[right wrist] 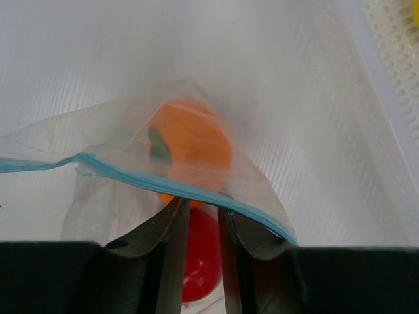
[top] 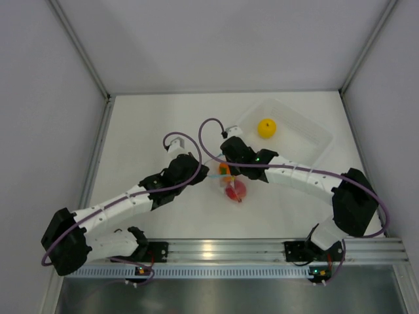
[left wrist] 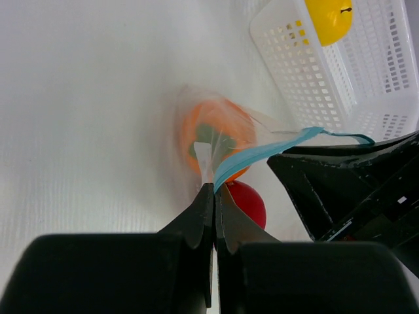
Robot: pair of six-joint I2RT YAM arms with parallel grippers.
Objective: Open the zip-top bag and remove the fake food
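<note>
Top camera first. The bag (top: 221, 180) was only a faint clear smudge in the middle of the table (top: 157, 124), between the two grippers and apart from the basket (top: 302, 136). I could pick out the orange fruit (top: 224, 171) with the red fruit (top: 236, 191) just below it. The yellow fruit (top: 266, 127) sat in the basket. Both arms reached in toward the middle, with the left gripper (top: 204, 174) on the bag's left and the right gripper (top: 229, 166) at its upper right. The jaws were too small to read from up there.

On the left wrist cam, the bag was crinkly clear film with a light blue zip strip (left wrist: 262, 152) running up and to the right from my fingertips. The left jaws were pressed tight together, with the bag's edge pinched between the tips right where the strip started. The orange fruit showed its green top and looked blurry behind the film. The red one peeked out beside a finger, under the strip, and I couldn't tell if it was inside the bag. The right gripper was a black block at the strip's other end, cut off by the frame.

On the right wrist cam, the strip slanted across just over the fingertips, with the orange fruit behind the film above it. The right jaws stood a narrow slot apart, and the red fruit showed through the gap. I couldn't tell whether they were actually pinching the bag. A blurry corner of the basket sat at the top right.
</note>
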